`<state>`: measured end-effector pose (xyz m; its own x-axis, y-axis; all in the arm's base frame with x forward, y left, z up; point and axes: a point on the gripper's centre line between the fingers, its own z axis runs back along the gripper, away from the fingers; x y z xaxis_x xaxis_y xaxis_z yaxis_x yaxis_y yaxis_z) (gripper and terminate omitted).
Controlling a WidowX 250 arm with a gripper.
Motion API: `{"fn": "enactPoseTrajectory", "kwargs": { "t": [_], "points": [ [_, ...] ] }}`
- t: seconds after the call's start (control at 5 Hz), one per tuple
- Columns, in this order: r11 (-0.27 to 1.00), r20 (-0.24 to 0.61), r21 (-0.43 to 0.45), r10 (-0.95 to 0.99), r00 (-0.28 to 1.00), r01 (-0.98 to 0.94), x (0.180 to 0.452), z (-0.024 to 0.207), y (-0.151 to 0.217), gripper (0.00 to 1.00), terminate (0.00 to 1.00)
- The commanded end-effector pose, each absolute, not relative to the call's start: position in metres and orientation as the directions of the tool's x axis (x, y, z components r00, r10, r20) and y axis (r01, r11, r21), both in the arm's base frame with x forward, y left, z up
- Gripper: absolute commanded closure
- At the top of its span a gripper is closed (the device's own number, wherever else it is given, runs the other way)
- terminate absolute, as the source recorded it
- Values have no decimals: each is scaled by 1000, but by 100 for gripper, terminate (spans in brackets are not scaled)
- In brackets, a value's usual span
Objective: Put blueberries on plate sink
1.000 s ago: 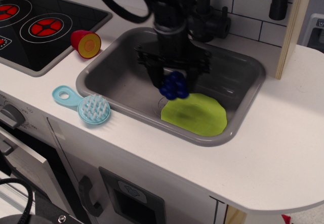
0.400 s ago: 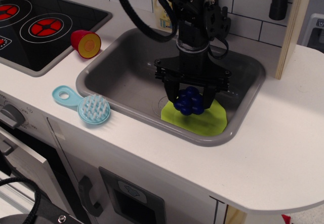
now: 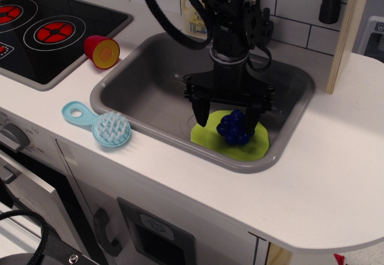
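The blueberries (image 3: 234,128), a dark blue glossy cluster, lie on the lime-green plate (image 3: 259,144) in the right front part of the grey sink (image 3: 138,85). My black gripper (image 3: 227,120) hangs straight down over the plate, open. Its left finger (image 3: 202,114) stands apart from the blueberries on their left; the right finger (image 3: 252,119) is close by their right side. The right finger hides a small bit of the back right edge of the plate.
A light blue scrub brush (image 3: 102,125) lies on the white counter (image 3: 312,181) left of the sink. A red and yellow toy piece (image 3: 101,51) sits by the black stovetop (image 3: 42,28). A black faucet (image 3: 329,1) and a wooden post (image 3: 348,31) stand at the back right.
The gripper carried the blueberries rightwards and down over the plate, then opened. The blueberries now rest on the plate, free of the fingers.
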<state>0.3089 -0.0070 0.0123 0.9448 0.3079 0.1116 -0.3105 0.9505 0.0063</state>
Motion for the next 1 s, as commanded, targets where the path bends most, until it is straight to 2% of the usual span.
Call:
{"fn": "enactPoseTrajectory", "kwargs": {
  "t": [0.0,0.2,0.6,0.8],
  "points": [
    [943,223,-46,330,917,-328,319,70,5,0,0],
    [938,300,-80,346,889,-338,314,99,8,0,0],
    [938,300,-80,346,889,-338,314,99,8,0,0],
    [938,300,-80,346,889,-338,314,99,8,0,100]
  ]
}}
